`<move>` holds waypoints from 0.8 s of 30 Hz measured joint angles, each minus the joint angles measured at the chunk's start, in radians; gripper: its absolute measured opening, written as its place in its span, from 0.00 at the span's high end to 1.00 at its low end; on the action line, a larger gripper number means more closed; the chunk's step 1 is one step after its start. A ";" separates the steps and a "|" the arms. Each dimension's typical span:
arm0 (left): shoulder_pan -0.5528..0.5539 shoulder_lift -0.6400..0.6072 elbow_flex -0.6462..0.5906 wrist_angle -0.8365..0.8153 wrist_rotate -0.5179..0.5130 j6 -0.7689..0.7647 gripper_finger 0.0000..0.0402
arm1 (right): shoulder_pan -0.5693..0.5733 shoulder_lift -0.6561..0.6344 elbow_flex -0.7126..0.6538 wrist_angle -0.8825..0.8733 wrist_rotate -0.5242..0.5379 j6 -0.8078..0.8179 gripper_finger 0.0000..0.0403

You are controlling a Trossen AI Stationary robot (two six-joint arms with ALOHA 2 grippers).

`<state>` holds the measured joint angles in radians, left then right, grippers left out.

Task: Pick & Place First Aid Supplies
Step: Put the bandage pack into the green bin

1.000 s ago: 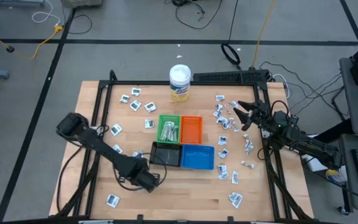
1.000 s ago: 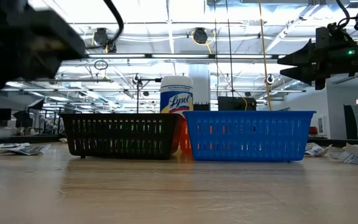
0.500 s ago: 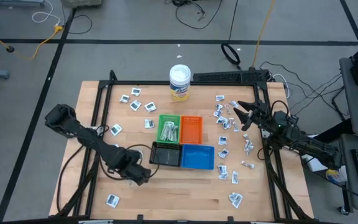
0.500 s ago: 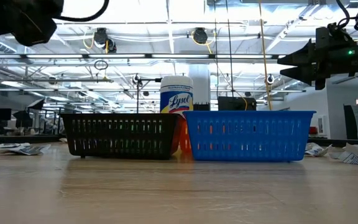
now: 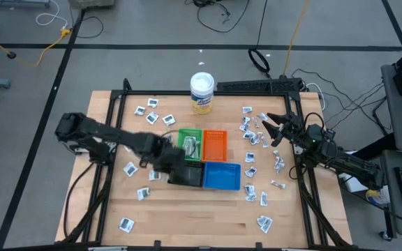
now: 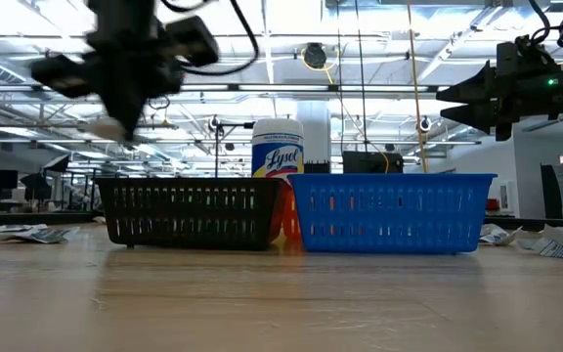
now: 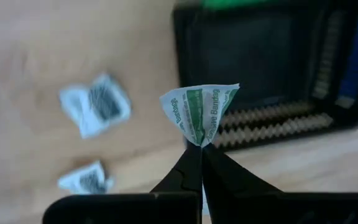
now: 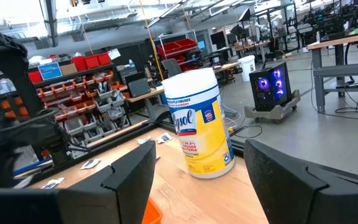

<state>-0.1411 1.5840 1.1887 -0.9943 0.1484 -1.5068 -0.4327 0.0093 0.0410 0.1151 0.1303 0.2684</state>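
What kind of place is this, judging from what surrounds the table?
Probably a robotics lab or workshop: shelves of red storage bins, a lit computer tower on a cart, and black cables on the grey floor.

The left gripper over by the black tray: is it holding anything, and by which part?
Yes. The left gripper is shut on a small white packet with green print, pinching its narrow bottom tip while the rest fans out above the black tray.

The left arm is being held stretched across the table's left half, elbow bent, with the left gripper [image 7: 199, 149] raised above the surface near the middle. Its fingers [image 7: 182, 174] are being pressed tightly together at the tips. The right arm is being kept at the table's right edge, with the right gripper [image 5: 269, 130] held aloft, jaws spread wide.
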 joint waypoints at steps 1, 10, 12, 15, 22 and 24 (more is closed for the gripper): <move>0.029 0.001 0.005 0.000 0.002 0.031 1.00 | 0.000 0.000 0.000 0.000 0.000 0.000 0.40; 0.255 0.001 0.014 0.000 0.026 0.202 1.00 | 0.000 0.000 0.000 0.000 0.000 0.000 0.40; 0.295 0.001 0.014 0.000 0.029 0.231 1.00 | 0.000 0.000 0.000 0.000 0.000 0.000 0.40; 0.346 0.001 0.014 0.000 0.031 0.265 1.00 | 0.000 0.000 0.000 0.000 0.000 0.000 0.40; 0.398 0.051 0.041 -0.019 0.035 0.276 1.00 | 0.000 0.000 0.000 0.000 0.000 0.000 0.40; 0.398 0.096 0.081 -0.041 0.035 0.283 1.00 | 0.000 0.000 0.000 0.000 0.000 0.000 0.40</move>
<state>0.2565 1.6804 1.2702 -1.0355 0.1833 -1.2239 -0.4325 0.0095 0.0414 0.1152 0.1303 0.2684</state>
